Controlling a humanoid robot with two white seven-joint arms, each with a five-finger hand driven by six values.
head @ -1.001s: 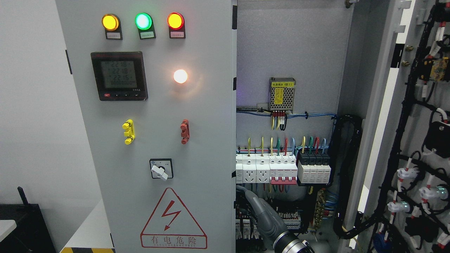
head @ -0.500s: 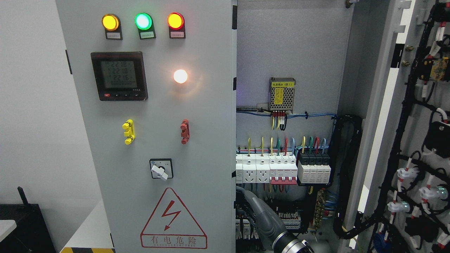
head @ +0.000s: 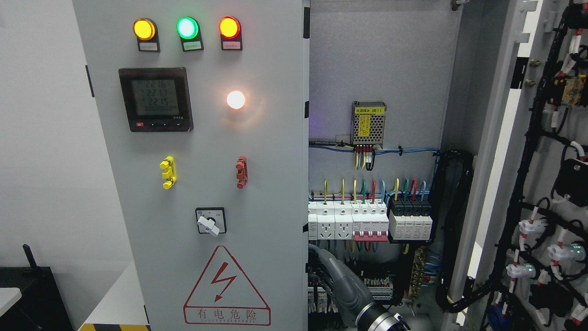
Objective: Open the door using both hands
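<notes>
1. Right half of the grey metal cabinet is wide open, with bare grey back panel (head: 381,59) up top, so lots of room there.
2. Lower down it gets crowded: white row of breakers and sockets (head: 367,225), black cable bundle (head: 455,220) along the right wall.
3. The grey left door (head: 206,138) is shut, blocking that side.
4. The swung-out right door (head: 546,184) is covered in wiring.
5. A grey robot arm (head: 349,289) fills the bottom gap.

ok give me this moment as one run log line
right door: swung open | left door: closed | arm: bottom edge, in front of breakers | hand: partly visible | indicator lamps: lit
</notes>
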